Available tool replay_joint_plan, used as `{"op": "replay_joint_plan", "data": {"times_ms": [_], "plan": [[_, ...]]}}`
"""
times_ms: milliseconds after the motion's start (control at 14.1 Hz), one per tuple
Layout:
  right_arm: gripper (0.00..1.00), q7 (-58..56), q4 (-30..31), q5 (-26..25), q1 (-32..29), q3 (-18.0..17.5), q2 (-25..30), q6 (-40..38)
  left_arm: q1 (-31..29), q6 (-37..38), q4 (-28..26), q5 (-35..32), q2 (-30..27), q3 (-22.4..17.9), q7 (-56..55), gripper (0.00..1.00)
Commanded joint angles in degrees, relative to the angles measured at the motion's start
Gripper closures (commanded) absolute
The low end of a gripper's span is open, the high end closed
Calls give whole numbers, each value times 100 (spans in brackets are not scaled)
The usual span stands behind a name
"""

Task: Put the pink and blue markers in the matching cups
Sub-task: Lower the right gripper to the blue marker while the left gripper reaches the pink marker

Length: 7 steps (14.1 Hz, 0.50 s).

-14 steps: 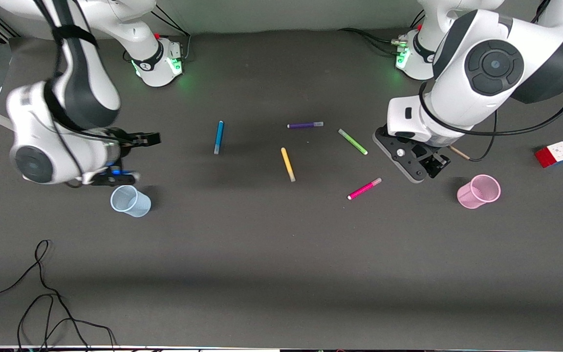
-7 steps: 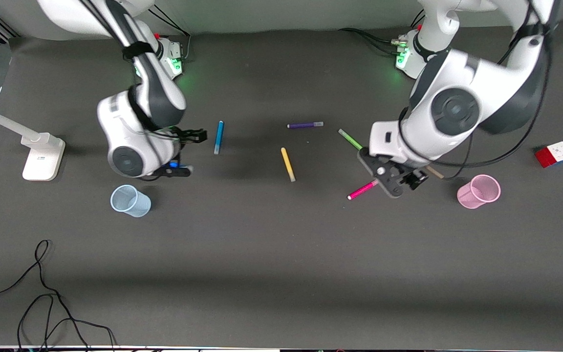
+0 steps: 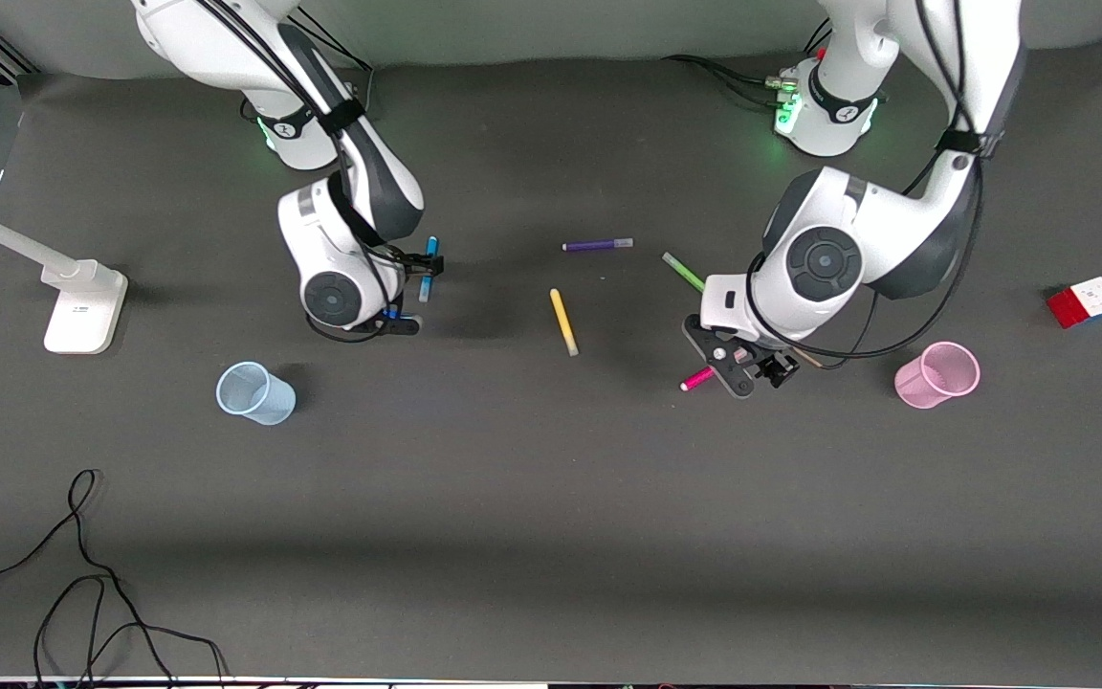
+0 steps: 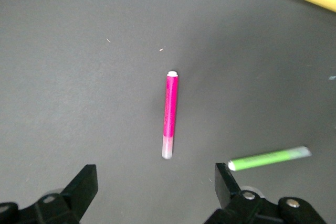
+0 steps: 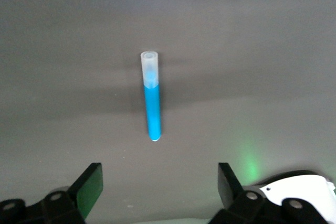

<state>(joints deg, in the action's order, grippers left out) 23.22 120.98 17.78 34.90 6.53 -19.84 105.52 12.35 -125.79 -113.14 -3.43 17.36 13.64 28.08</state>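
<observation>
The blue marker [image 3: 429, 264] lies on the dark mat, partly covered by my right arm's hand. My right gripper [image 3: 411, 295] hangs open and empty just over it; in the right wrist view the blue marker [image 5: 152, 100] lies ahead of the open right gripper [image 5: 160, 184]. The pink marker [image 3: 697, 379] shows only one end beside my left gripper [image 3: 752, 367], which is open and empty over it. In the left wrist view the pink marker [image 4: 170, 114] lies ahead of the open left gripper [image 4: 156, 187]. The pale blue cup [image 3: 254, 392] and the pink cup [image 3: 938, 375] stand upright.
A purple pen [image 3: 597, 245], a yellow pen [image 3: 563, 322] and a lime-green pen [image 3: 686, 273] lie mid-table; the green pen [image 4: 268, 157] is close to one left finger. A colour cube [image 3: 1084, 301], a white stand [image 3: 82, 306] and loose cables [image 3: 82, 574] sit at the edges.
Both arms swung in toward the table's middle and came lower. The right gripper moved from beside the blue cup to the blue marker; the left gripper moved over the pink marker.
</observation>
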Motion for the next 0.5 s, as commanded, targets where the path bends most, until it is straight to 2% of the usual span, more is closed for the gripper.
{"op": "replay_joint_plan", "data": {"times_ms": [0,213,355,426], "plan": [[7,112,267,208,193,68,-126,449,-13,-1005,-883,-132,-137,-37,58,1],[16,112,707,428,552,68,-169,1109,-13,-1771,-982,-184,433,-63,14,1],[24,121,734,446,623,68,-283,1181,-13,-2045,-974,-350,715,-72,-82,1],[35,191,734,446,728,68,-319,1216,-13,-2054,-939,-438,829,-81,-161,1]]}}
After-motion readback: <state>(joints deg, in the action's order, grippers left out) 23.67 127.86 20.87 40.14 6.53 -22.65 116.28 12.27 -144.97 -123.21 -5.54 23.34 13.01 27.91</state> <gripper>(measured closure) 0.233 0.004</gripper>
